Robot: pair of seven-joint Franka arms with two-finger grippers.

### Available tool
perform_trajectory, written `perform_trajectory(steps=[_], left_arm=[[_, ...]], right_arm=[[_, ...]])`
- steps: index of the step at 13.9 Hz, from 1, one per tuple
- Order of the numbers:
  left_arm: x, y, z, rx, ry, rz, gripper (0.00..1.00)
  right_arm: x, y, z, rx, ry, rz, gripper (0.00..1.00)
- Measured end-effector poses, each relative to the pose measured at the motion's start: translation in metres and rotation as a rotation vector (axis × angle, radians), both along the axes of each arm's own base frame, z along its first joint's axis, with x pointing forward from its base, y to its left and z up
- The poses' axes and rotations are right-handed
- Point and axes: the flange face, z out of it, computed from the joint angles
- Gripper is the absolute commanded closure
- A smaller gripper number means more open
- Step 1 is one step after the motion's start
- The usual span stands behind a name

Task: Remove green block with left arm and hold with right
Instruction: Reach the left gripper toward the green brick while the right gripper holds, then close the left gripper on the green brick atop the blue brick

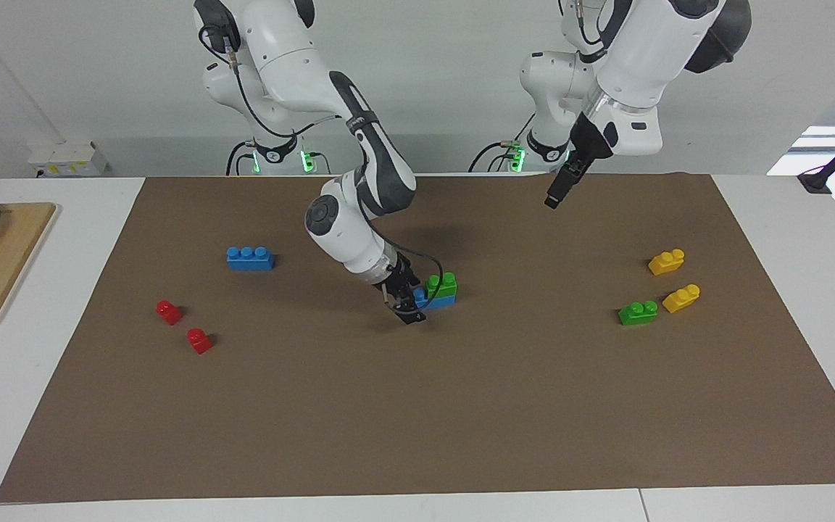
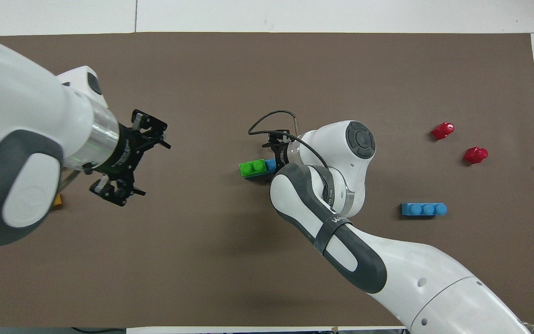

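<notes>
- Green block (image 1: pixel 441 284) sits stacked on a blue brick (image 1: pixel 438 301) at frame centre of the facing view, on the brown mat (image 1: pixel 417 406).
- Right gripper (image 1: pixel 406 304) is down at the stack, jaws open at the blue brick's end.
- Left gripper (image 1: pixel 561 190) hangs above the mat's upper edge, well apart from the stack; jaw state: open.

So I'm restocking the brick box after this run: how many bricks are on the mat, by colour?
Green: 2, one stacked on a blue brick at the right pincer, one loose beside the yellow ones
Blue: 2, one under the green, one lying alone
Yellow: 2
Red: 2
Total: 8
</notes>
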Motion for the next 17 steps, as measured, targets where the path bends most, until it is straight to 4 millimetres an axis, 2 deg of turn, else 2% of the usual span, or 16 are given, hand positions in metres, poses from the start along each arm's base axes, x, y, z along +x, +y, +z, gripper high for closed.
perform_trajectory(steps=[1,2,4,6,8,9,10,12,13,15,17], left_arm=[[0.012,-0.021,-0.024,0.007,0.001,0.127,0.00],[0.024,-0.032,-0.043,0.008,-0.004,0.256,0.00],[0.040,-0.037,-0.066,0.011,0.001,0.424,0.00],[0.045,-0.039,-0.084,0.028,0.026,0.558,0.00],[0.047,-0.043,-0.112,0.048,0.052,0.694,0.00],[0.043,-0.049,-0.125,0.061,0.065,0.717,0.00],[0.036,-0.060,-0.136,0.069,0.071,0.715,0.00],[0.018,-0.091,-0.147,0.062,0.057,0.688,0.00],[0.009,-0.105,-0.151,0.058,0.051,0.682,0.00],[-0.004,-0.124,-0.159,0.051,0.039,0.685,0.00],[-0.010,-0.132,-0.166,0.043,0.030,0.686,0.00]], right_arm=[[0.000,0.000,-0.002,-0.002,-0.006,-0.003,0.00],[0.000,-0.001,-0.003,-0.005,-0.010,-0.008,0.00],[0.000,-0.003,-0.005,-0.008,-0.010,-0.012,0.00],[-0.002,-0.004,-0.009,-0.013,-0.004,-0.013,0.01],[-0.003,-0.007,-0.011,-0.016,-0.003,-0.017,0.07],[-0.002,-0.007,-0.011,-0.017,-0.003,-0.018,0.22],[-0.003,-0.007,-0.011,-0.017,-0.004,-0.018,0.41],[-0.003,-0.007,-0.010,-0.015,-0.006,-0.017,0.85],[-0.002,-0.007,-0.008,-0.014,-0.009,-0.018,1.00],[0.000,-0.009,-0.005,-0.013,-0.016,-0.023,1.00],[0.000,-0.009,-0.004,-0.012,-0.018,-0.023,1.00]])
